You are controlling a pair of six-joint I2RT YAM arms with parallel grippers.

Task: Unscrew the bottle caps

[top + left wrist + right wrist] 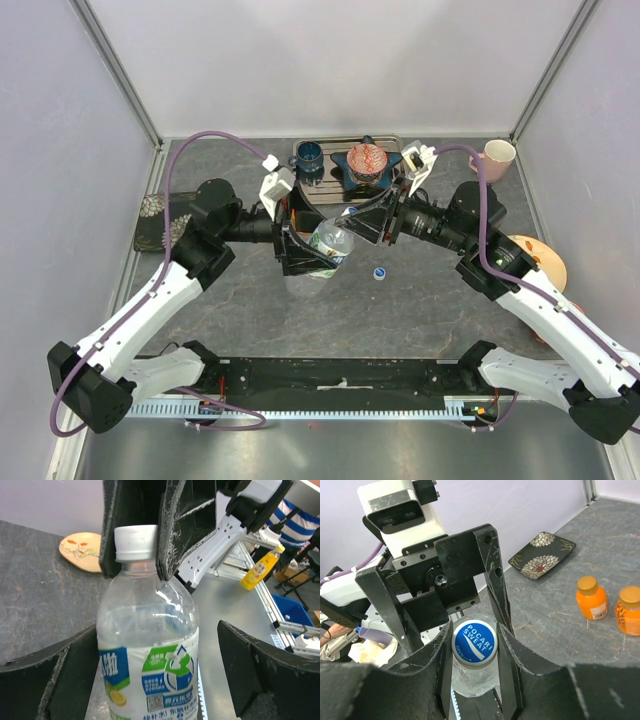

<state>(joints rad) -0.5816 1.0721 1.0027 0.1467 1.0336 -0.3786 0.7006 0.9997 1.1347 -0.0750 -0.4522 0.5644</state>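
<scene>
Above centre of table [420, 300], logged one clear labelled bottle [330, 250], neck and cap [135, 542] pointing toward the right arm's side. Found right gripper [475, 650] clenched on that cap, one finger flat against each side, with bottle long axis running straight out of the jaws. Found left gripper [157, 680] released, spread wide around the bottle body; touching or nearly so on one side, clear gap on the other (so nothing bracing against a twist yet). Judged: body to be pinned by left arm before turning from the right. Bottle base not resting on the table; held well above it. Also noted loose blue cap [379, 272] lying near the bottle, and orange bottles [592, 598] well apart, lids on, visible from right wrist.
</scene>
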